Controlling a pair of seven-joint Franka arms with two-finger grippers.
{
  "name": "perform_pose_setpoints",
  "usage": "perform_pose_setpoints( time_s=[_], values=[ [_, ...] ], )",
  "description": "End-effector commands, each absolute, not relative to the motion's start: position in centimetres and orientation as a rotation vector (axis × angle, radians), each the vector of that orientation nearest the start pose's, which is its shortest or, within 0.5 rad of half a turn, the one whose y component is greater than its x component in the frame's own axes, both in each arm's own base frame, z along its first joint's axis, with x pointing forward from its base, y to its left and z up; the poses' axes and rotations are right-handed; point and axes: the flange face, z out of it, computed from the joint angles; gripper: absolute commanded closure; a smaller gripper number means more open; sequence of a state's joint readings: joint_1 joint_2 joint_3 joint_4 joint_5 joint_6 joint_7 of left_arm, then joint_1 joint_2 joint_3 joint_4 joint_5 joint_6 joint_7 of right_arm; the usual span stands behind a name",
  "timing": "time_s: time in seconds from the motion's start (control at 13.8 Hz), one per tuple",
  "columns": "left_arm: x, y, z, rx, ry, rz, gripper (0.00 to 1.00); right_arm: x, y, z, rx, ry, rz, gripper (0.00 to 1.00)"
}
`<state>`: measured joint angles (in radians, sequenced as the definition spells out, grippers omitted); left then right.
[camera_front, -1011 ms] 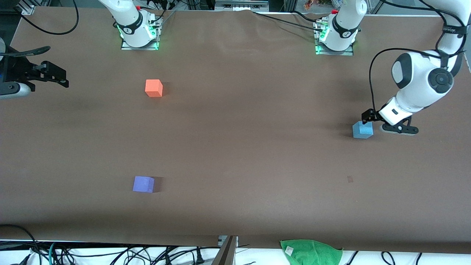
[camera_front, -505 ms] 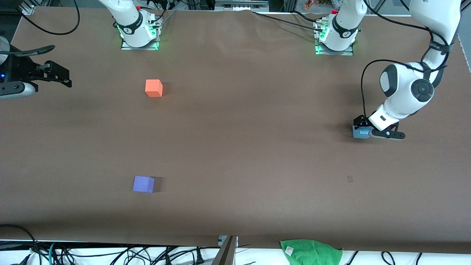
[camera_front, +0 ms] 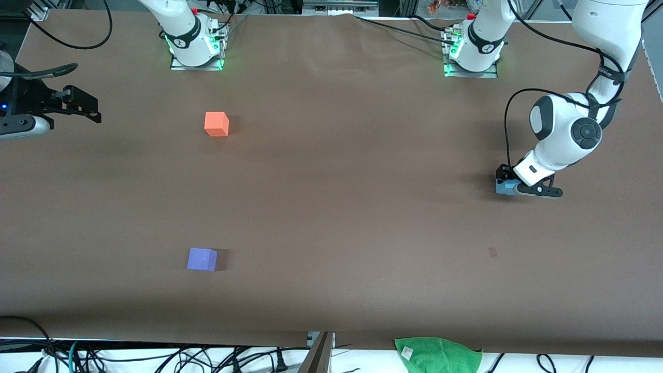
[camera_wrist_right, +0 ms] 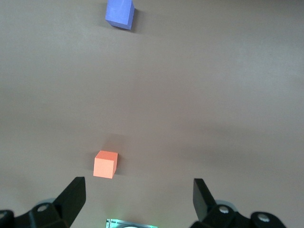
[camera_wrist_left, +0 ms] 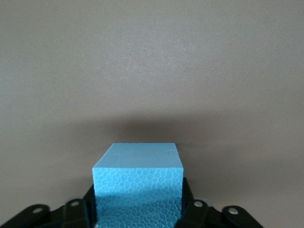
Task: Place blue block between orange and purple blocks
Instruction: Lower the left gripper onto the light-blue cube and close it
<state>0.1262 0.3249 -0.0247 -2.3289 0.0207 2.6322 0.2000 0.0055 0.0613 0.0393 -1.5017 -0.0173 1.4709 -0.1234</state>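
Note:
The blue block (camera_front: 502, 187) rests on the table toward the left arm's end. My left gripper (camera_front: 510, 186) is down over it, and most of the cube is hidden in the front view. In the left wrist view the blue block (camera_wrist_left: 137, 183) fills the gap, with both black fingers (camera_wrist_left: 84, 211) closing on its sides. The orange block (camera_front: 216, 124) sits toward the right arm's end. The purple block (camera_front: 202, 259) lies nearer to the front camera than the orange one. My right gripper (camera_front: 77, 106) waits open over the table edge at its own end, looking down on the orange block (camera_wrist_right: 105, 164) and the purple block (camera_wrist_right: 119, 13).
A green cloth (camera_front: 437, 355) hangs at the table's front edge. The two arm bases (camera_front: 196, 49) (camera_front: 471, 54) stand along the table edge farthest from the front camera. Bare brown table (camera_front: 331, 197) spans the stretch from the blue block to the other two cubes.
My left gripper has come down around the blue block and its fingers are closing on the cube's sides. The right arm has barely moved.

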Motion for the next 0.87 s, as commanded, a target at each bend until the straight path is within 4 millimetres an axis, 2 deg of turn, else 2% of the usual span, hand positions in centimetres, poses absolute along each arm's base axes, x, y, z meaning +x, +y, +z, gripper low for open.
perform_pose_setpoints(
  time_s=[0.0,0.07,0.43,0.72,0.79],
  values=[
    [52.0,5.4,19.7,-3.138,0.193,0.016,0.78,56.2,2.5,62.0,-3.126,-0.286,0.130,0.00],
    [52.1,5.3,19.9,-3.137,0.195,0.012,0.84,56.2,2.5,62.0,-3.126,-0.286,0.128,0.00],
    [54.0,5.2,23.0,-3.134,0.201,-0.002,0.88,56.2,2.6,62.0,-3.126,-0.288,0.130,0.00],
    [58.3,5.1,29.1,-3.140,0.212,0.132,0.89,56.3,2.5,62.0,-3.127,-0.283,0.118,0.00],
    [59.2,4.4,30.4,-3.139,0.226,0.161,0.89,56.3,2.5,62.0,-3.127,-0.283,0.118,0.00]
  ],
)
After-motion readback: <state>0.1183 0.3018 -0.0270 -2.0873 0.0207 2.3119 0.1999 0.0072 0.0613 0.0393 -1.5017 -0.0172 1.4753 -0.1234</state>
